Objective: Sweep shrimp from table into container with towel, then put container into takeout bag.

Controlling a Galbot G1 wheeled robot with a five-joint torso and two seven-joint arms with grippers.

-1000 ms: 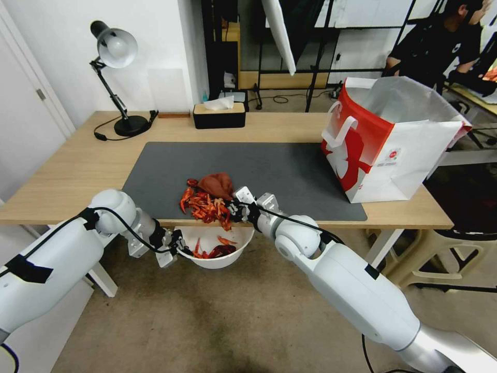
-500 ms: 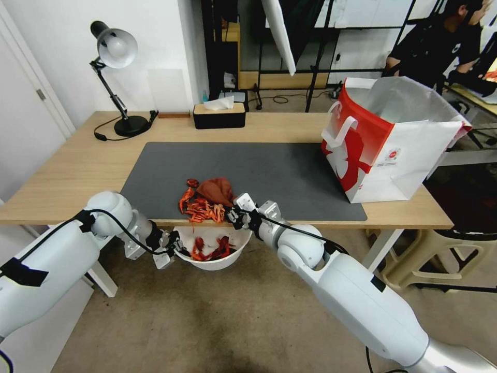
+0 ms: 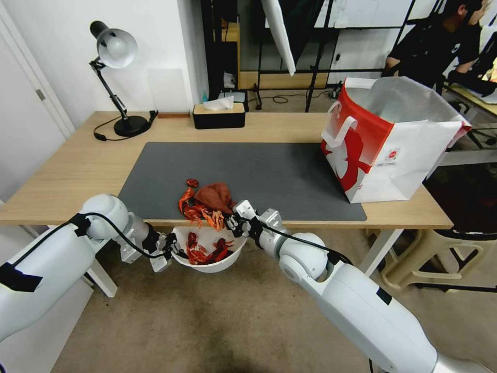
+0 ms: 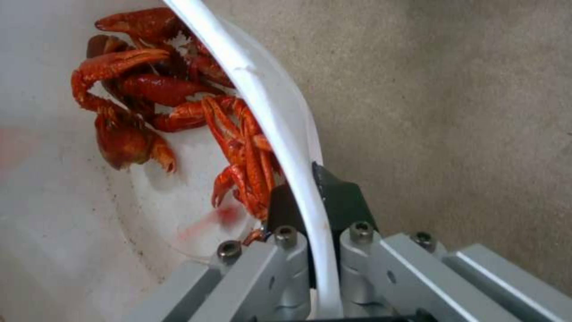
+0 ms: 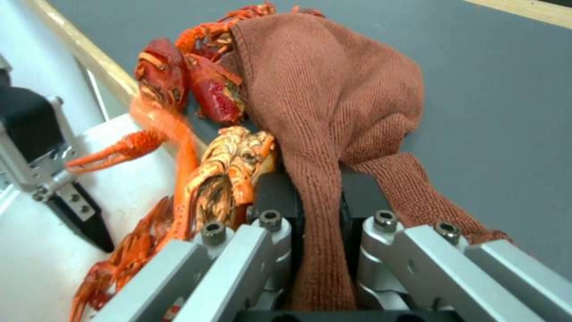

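Head view: container hangs below the counter edge, left hand at its rim; shrimp sit at the mat edge, some already in the tub. Right hand drags the towel. Takeout bag stands well apart.

Left wrist view: left hand is clamped on the thin rim; probably flexes under load. Tub floor largely in view.

Right wrist view: right hand is clenched on the soft towel; glossy shrimp likely slide easily. Towel hides any pieces beneath.

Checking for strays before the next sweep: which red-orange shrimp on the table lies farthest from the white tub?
The lone red-orange shrimp on the dark grey mat, apart behind the rust-red towel; the others crowd the edge above the round white tub.
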